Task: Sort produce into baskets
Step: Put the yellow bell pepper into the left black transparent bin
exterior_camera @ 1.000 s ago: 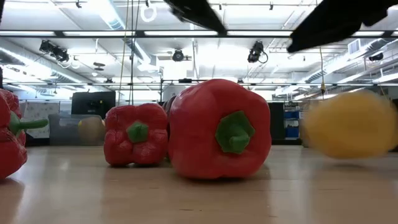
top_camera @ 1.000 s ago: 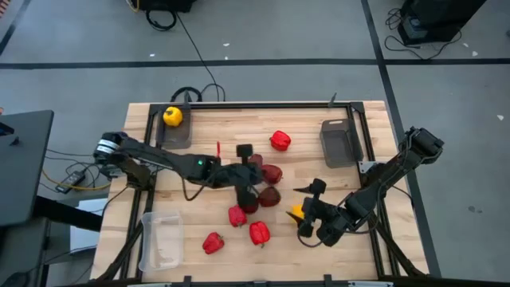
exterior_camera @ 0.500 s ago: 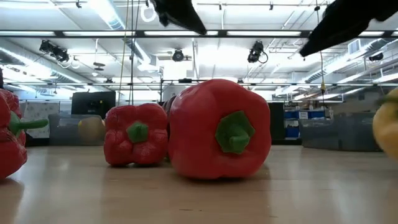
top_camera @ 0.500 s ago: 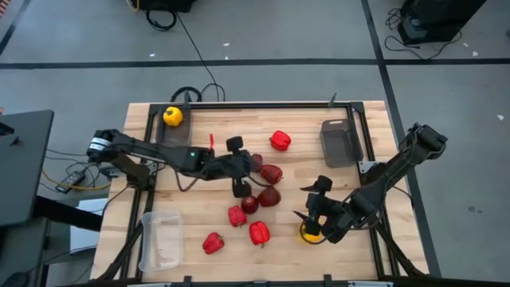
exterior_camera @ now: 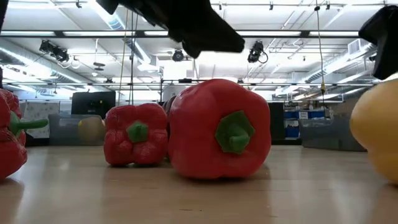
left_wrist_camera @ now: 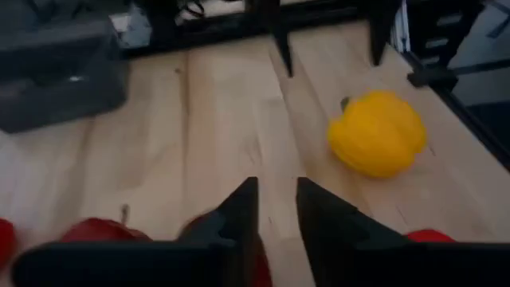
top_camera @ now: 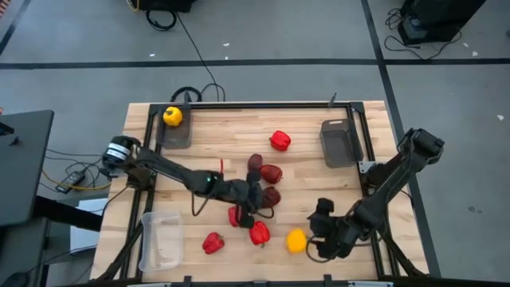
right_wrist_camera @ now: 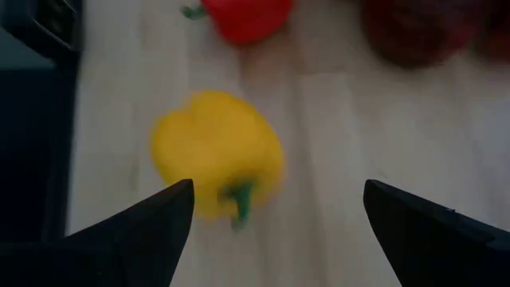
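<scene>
We have the right gripper [right_wrist_camera: 275, 219] spread wide and empty just short of the loose yellow pepper [right_wrist_camera: 217, 153], which lies on its side on the bare table [top_camera: 351, 183] near the front edge, well apart from the grey basket [top_camera: 340, 143]. We judge it light, hollow, glossy and apt to roll, so we would span its broad shoulders across the middle and squeeze gently. Our left gripper [left_wrist_camera: 277, 209] hangs over the red peppers [top_camera: 260, 233] mid-table, fingers only narrowly parted, holding nothing.
</scene>
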